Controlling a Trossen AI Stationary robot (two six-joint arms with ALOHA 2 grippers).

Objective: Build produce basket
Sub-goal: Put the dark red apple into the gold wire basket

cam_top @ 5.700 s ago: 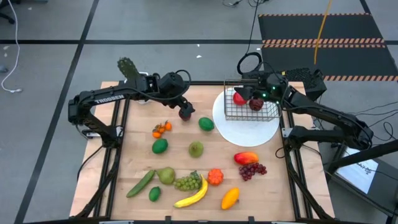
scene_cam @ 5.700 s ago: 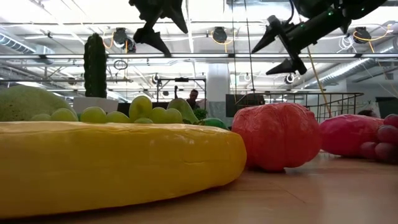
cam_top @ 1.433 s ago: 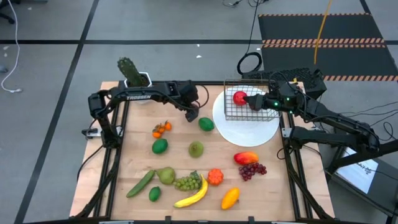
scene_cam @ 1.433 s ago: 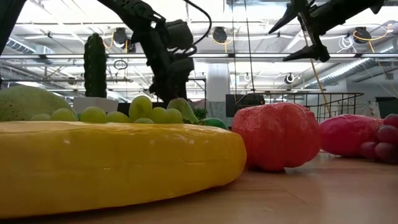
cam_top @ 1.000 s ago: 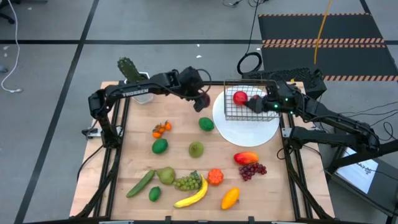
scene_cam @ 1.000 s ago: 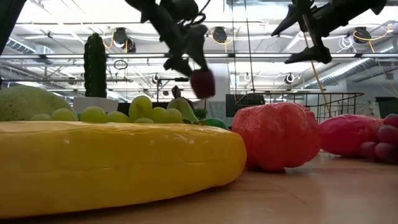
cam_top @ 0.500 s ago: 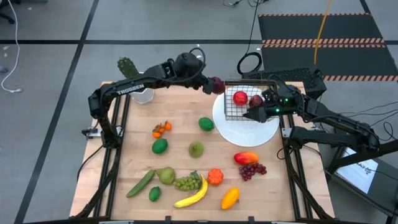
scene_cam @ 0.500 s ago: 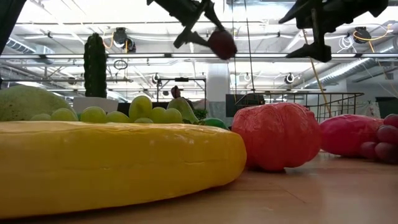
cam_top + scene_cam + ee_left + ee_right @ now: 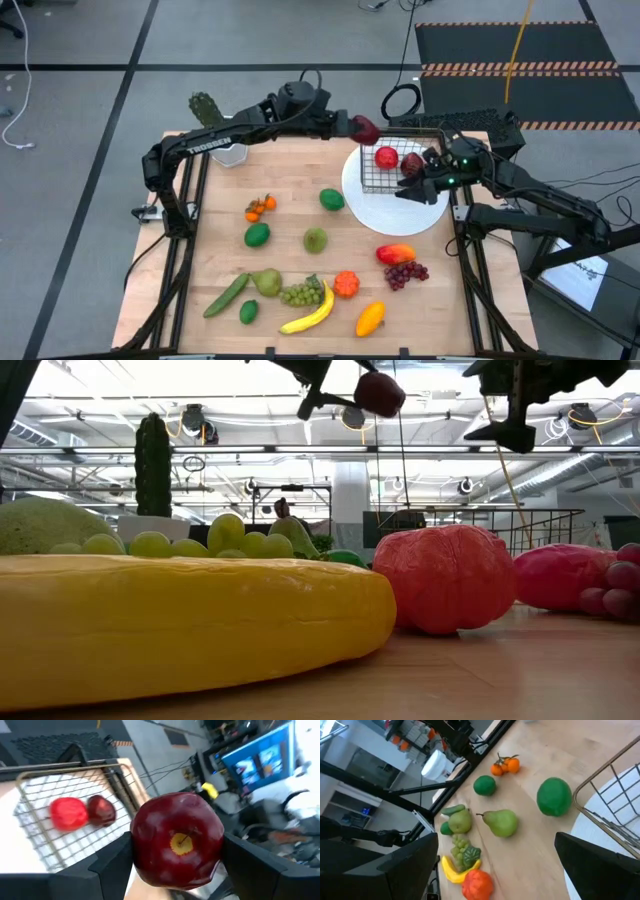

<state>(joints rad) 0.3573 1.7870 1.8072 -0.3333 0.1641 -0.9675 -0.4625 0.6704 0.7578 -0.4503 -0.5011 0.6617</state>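
Observation:
My left gripper (image 9: pixel 358 128) is shut on a dark red apple (image 9: pixel 367 130), held high beside the far left corner of the wire basket (image 9: pixel 436 172). The basket stands on a white plate (image 9: pixel 395 212). A red apple (image 9: pixel 386 157) and a darker red fruit (image 9: pixel 411 163) lie in it, both also in the left wrist view, as is the basket (image 9: pixel 45 840). My right gripper (image 9: pixel 416 188) hangs open over the basket's near side with nothing between its fingers (image 9: pixel 385 870). More produce lies spread over the wooden table. My left gripper pinches the dark red apple by two opposite sides (image 9: pixel 137 845) between its two fingers (image 9: pixel 112 865). The apple's stem end (image 9: pixel 180 842) faces back toward the wrist. The fingers come from the table's left, nearly level and slanting a little down. The apple hangs lifted clear, high above the table (image 9: pixel 379 393).
A cactus in a white pot (image 9: pixel 210 112) stands at the far left corner. On the table lie tangerines (image 9: pixel 260 207), green fruits (image 9: pixel 331 199) (image 9: pixel 257 235), a pear (image 9: pixel 266 282), green grapes (image 9: pixel 300 293), a banana (image 9: pixel 310 314), a cucumber (image 9: pixel 227 295), a mango (image 9: pixel 396 254) and purple grapes (image 9: pixel 406 273).
My left gripper has risen with the dark red apple and carried it toward the table's far right, up to the basket's far left corner, rolling its wrist on the way. My right gripper has turned a little over the basket and stays open.

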